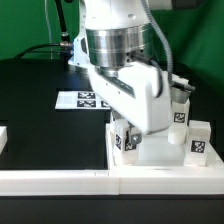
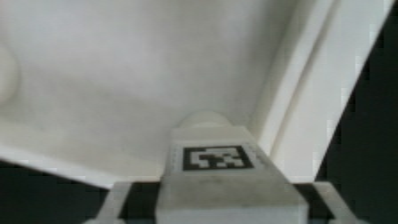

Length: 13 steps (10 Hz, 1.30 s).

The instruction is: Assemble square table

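Note:
My gripper [image 1: 134,134] hangs over the near left corner of the white square tabletop [image 1: 160,160]. Its jaws are closed round a short white leg [image 1: 124,142] with a black-and-white tag, held upright on the tabletop. In the wrist view the leg [image 2: 217,160] fills the space between my fingers [image 2: 128,200], with the tabletop's flat inner face [image 2: 125,90] and its raised rim [image 2: 313,90] behind it. Two more tagged legs [image 1: 181,112] [image 1: 200,143] stand at the exterior view's right, on the tabletop.
The marker board [image 1: 84,100] lies on the black table behind and left of the tabletop. A long white rail [image 1: 55,181] runs along the front edge. A small white piece [image 1: 3,137] shows at the far left edge.

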Motion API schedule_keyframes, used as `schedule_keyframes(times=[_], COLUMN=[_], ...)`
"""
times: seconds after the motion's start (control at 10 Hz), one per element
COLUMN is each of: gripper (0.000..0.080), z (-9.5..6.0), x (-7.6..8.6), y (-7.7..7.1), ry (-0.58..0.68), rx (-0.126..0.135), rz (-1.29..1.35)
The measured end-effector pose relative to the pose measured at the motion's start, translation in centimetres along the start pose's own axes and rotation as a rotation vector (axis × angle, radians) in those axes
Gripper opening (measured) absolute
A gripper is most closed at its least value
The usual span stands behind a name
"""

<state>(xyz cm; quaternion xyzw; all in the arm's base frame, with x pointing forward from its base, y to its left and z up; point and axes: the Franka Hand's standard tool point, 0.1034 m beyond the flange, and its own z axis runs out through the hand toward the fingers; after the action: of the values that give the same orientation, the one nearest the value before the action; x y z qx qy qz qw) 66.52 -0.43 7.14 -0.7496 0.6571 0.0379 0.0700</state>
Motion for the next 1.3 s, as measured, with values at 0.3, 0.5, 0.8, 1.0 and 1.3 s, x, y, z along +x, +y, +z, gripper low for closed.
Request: schedule_keyframes(times=[0.3, 0.5, 0.8, 1.0, 1.3], gripper=[0.0293, 0.0292, 0.0601, 0.0639, 0.0648], z=[0.07, 0.04, -0.14, -0.09, -0.14], x=[-0.08, 0.09, 0.23, 0.27, 0.54], y=[-0.15, -0.24, -0.72, -0.67, -0.67], ry=[0.017, 0.026, 0.080, 0.088, 0.097], rx=[0.012, 0.019, 0.032, 0.019, 0.006], rz=[0.119, 0.054, -0.508, -0.708, -0.943])
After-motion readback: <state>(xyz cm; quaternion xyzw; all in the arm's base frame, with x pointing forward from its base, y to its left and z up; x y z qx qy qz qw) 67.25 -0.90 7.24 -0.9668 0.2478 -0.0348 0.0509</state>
